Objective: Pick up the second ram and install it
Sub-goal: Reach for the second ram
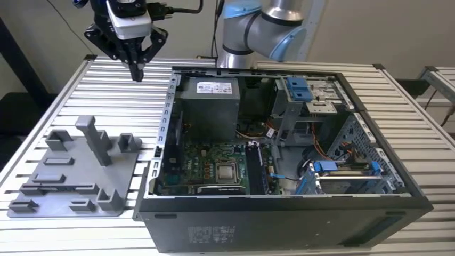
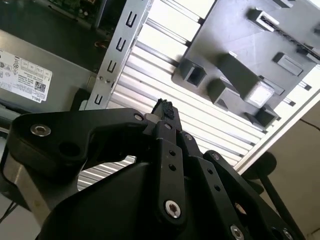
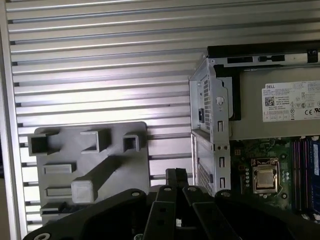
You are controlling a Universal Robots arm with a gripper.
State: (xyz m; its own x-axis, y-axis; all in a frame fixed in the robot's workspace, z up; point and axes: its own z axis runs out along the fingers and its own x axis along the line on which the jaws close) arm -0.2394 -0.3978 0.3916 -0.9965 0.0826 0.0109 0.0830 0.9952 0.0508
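My gripper [image 1: 137,74] hangs high over the slatted table at the back of the exterior view's left, just outside the open computer case [image 1: 169,114]. Its fingers point down and meet at the tips, with nothing seen between them; both wrist views show the tips together [image 2: 164,107] [image 3: 176,176]. A thin dark strip that looks like the second ram [image 1: 63,186] stands on edge in a long slot of the grey fixture plate [image 1: 135,170], well in front of and below the gripper. The second wrist view shows its toothed edge [image 2: 296,36]. The motherboard's memory slots [image 1: 256,168] lie inside the case.
The fixture plate carries upright posts, the tallest [image 1: 96,140] near its middle. Inside the case are a grey power supply [image 1: 208,106], a processor socket [image 1: 227,172], blue drive latches [image 1: 299,88] and cables. The arm's base [image 1: 263,26] stands behind the case.
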